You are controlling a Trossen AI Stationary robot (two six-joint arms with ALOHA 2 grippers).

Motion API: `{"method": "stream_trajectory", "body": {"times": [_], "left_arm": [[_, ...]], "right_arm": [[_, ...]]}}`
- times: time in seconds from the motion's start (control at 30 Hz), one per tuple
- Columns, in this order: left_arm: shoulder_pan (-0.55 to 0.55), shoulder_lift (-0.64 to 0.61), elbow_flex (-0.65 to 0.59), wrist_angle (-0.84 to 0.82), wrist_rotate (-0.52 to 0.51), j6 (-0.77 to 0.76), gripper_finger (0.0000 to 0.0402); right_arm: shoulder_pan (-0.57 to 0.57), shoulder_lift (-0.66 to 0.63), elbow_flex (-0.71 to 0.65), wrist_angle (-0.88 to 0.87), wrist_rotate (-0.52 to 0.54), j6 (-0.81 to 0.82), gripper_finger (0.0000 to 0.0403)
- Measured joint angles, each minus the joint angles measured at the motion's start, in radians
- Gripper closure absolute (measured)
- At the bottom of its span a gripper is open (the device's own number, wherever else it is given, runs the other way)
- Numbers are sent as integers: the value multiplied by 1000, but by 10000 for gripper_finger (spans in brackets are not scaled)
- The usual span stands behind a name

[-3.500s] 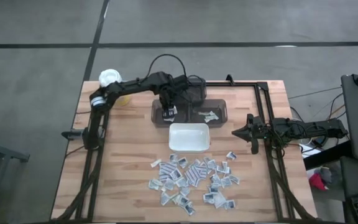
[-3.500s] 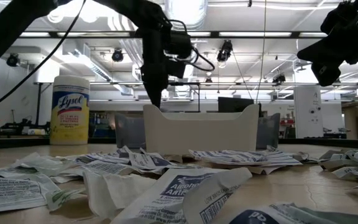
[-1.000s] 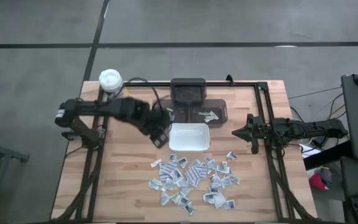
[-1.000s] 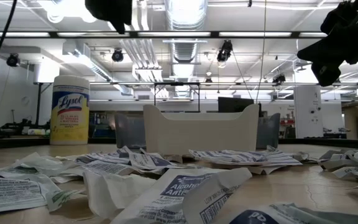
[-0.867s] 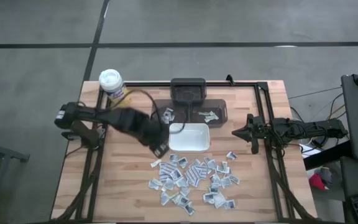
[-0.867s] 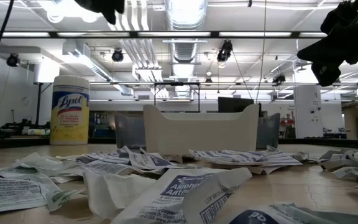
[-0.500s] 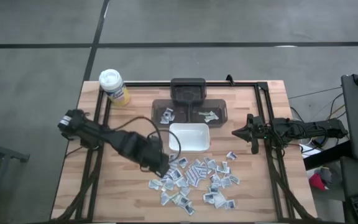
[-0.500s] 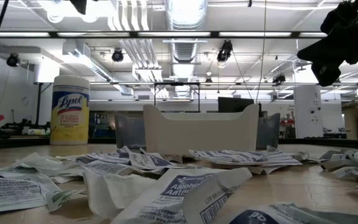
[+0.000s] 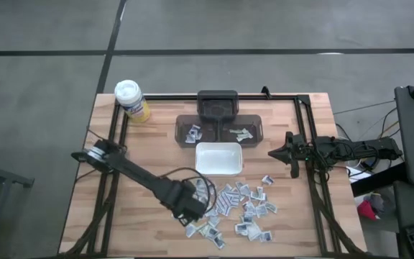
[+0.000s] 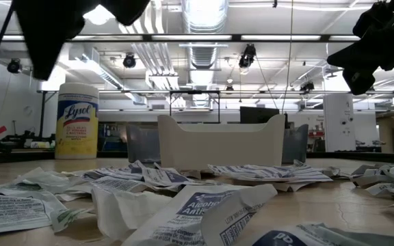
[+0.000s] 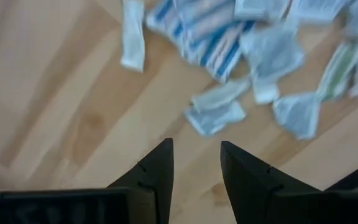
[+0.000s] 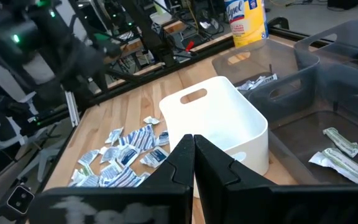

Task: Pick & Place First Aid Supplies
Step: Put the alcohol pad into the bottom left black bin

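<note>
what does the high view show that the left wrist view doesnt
Only the high view shows the white tray, the grey bin with a few packets inside, the yellow canister, and the right gripper waiting shut at the table's right side. Only the left wrist view shows the left gripper close up: open and empty above bare wood just short of the packets. Both show the scattered packets on the wooden table.

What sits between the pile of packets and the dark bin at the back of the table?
The white tray, seen in the high view: it stands between the packets and the dark bin, close against the bin.
</note>
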Motion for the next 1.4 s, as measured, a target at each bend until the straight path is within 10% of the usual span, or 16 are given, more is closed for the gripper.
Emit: {"method": "stream_trajectory", "body": {"times": [1.4], "left_arm": [[-45,-12,-253,278,20,116,298]], "right_arm": [[0,1,0,-12,1,-3,394]]}}
